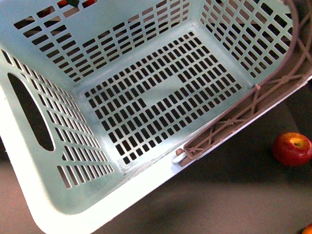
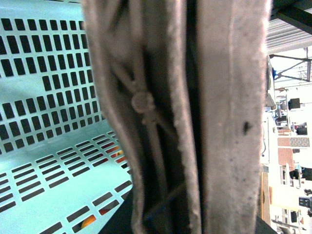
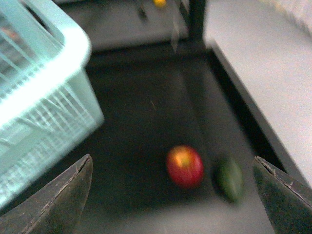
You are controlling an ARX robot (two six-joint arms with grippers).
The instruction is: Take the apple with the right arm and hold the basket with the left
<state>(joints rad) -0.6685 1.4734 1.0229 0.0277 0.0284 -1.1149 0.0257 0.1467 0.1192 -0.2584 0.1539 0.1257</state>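
**Basket at left, apple ahead at right**

Cannot tell left claw's state: see only basket point(image 1: 146, 183) handle point(image 2: 229, 122) filling its camera. Expect a light, stiff, swinging load. At right claw point(image 3: 171, 157), see fingers spread wide, with apple point(image 3: 184, 166) lying just ahead between them. Expect smooth, firm, rolling skin; grip gently across widest middle.

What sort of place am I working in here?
Probably an indoor lab or workshop bench, not a shop: metal framing and stacked equipment beyond the basket, and the apple staged on a dark surface.
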